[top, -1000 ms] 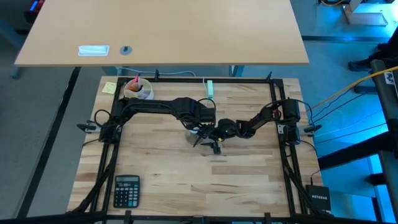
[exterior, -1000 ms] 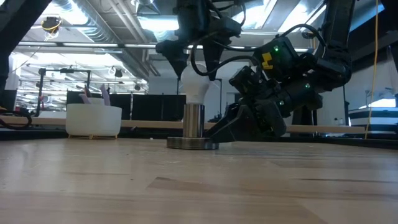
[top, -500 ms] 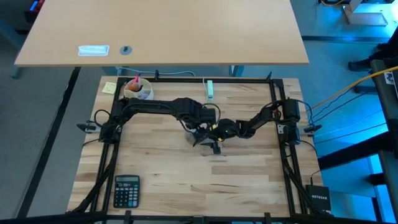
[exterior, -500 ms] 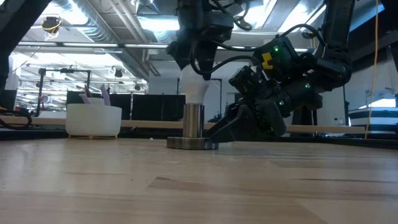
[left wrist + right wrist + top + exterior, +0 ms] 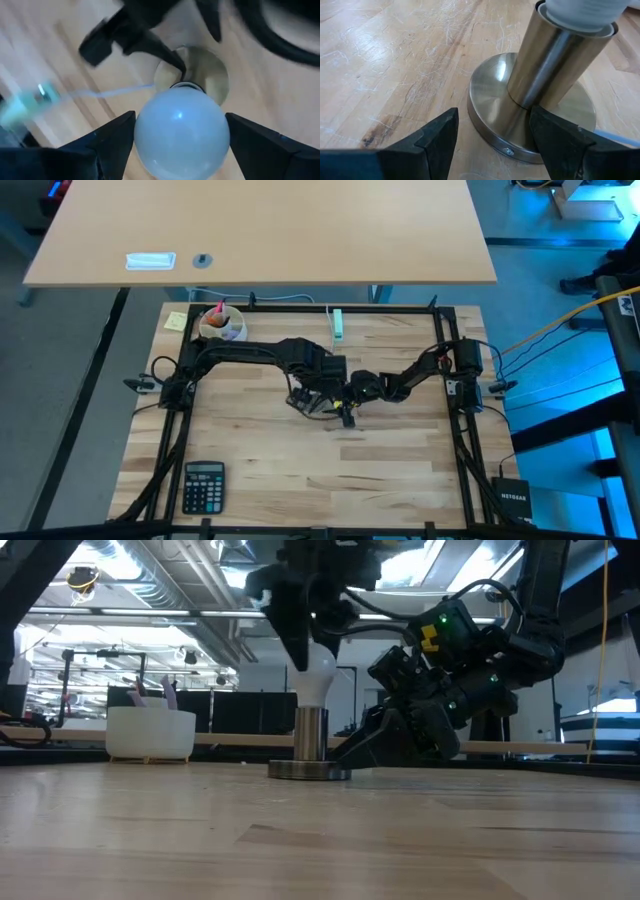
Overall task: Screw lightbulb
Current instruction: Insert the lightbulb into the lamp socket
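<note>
The bulb (image 5: 318, 680) sits upright in the socket (image 5: 311, 735), a brushed metal tube on a round flat base (image 5: 495, 112), near the middle of the wooden table (image 5: 300, 470). The left gripper (image 5: 180, 137) comes down on it from above, its two dark fingers (image 5: 117, 137) pressed to either side of the white globe, grasping it. The right gripper (image 5: 492, 132) lies low at the right of the socket, tilted down toward the table, its fingers (image 5: 560, 137) spread at the rim of the base, with the tube beyond the tip of one finger; whether they actually press the metal I cannot tell. A thin white cord (image 5: 115, 91) runs off from the base across the wood. At the far left corner stands a white bowl (image 5: 222, 326), and a calculator (image 5: 203, 485) lies at the near left corner.
</note>
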`<state>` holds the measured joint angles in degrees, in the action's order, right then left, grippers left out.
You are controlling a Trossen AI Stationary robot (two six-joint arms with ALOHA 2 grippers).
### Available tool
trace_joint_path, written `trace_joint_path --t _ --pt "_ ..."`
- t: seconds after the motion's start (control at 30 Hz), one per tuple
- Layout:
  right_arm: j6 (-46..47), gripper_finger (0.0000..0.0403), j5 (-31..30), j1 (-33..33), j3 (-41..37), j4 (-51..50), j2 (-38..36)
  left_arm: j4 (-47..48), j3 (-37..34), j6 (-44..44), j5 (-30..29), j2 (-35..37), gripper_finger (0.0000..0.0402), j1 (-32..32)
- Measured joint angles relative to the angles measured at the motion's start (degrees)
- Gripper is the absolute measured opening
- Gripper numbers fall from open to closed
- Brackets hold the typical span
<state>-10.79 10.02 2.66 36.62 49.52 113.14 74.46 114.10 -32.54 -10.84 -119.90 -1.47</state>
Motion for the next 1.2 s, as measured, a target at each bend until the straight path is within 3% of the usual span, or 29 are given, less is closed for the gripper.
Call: trace_joint_path --t 0.23,0.4,0.77,1.2 --pt "-0.17 0.0248 0.03 0.00 0.00 0.00 0.00 -0.12 0.01 -29.40 -0.32 0.00 0.0292 -0.01" --pt "-0.20 0.0248 0.04 0.00 0.00 0.02 0.00 -0.32 -0.01 -41.73 -0.48 0.00 0.0292 -0.03" --pt "-0.22 0.0248 0.07 0.00 0.00 -0.02 0.00 -0.33 -0.01 -35.15 -0.54 0.00 0.0292 0.65" --pt "-0.22 0.0248 0.07 -0.01 -0.02 -0.01 0.00 -1.19 -0.01 -37.45 -0.45 0.02 0.0292 0.62"
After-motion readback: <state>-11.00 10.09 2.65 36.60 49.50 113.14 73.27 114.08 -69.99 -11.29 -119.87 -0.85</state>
